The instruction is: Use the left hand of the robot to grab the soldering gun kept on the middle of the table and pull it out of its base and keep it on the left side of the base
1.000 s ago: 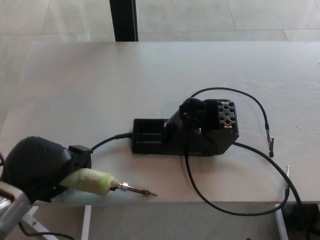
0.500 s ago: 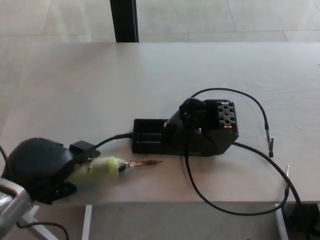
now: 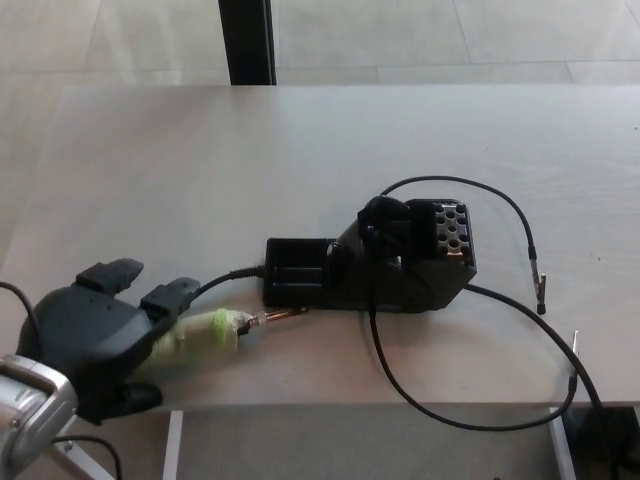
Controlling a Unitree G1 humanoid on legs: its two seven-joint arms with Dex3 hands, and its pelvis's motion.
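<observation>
Left hand (image 3: 95,335) has just let go: from the head view, its 2 upper fingers (image 3: 112,275) are now lifted and spread apart, where half a second ago they were curled down over the handle. The soldering gun (image 3: 215,330) lies flat on the table (image 3: 200,160) near the front edge, its pale green grip partly tucked under the palm and its metal tip (image 3: 285,315) pointing right toward the base (image 3: 375,265), almost touching the base's front left corner. A second ago that tip sat lower and further from the base, aimed along the table edge; it has since swung up and in. The gun's black cord (image 3: 225,280) runs from behind the fingers up to the base's left end.

Same view, over to the right: the base stands where it did, in the middle of the table, its holder empty, with loose black leads (image 3: 450,420) looping off its right side and over the front edge. No right hand shows at all.

By my reckoning the gun is out of its base and set down on the base's left, so the job looks all but done; what's left is for the hand to draw away without dragging the grip or cord along.
</observation>
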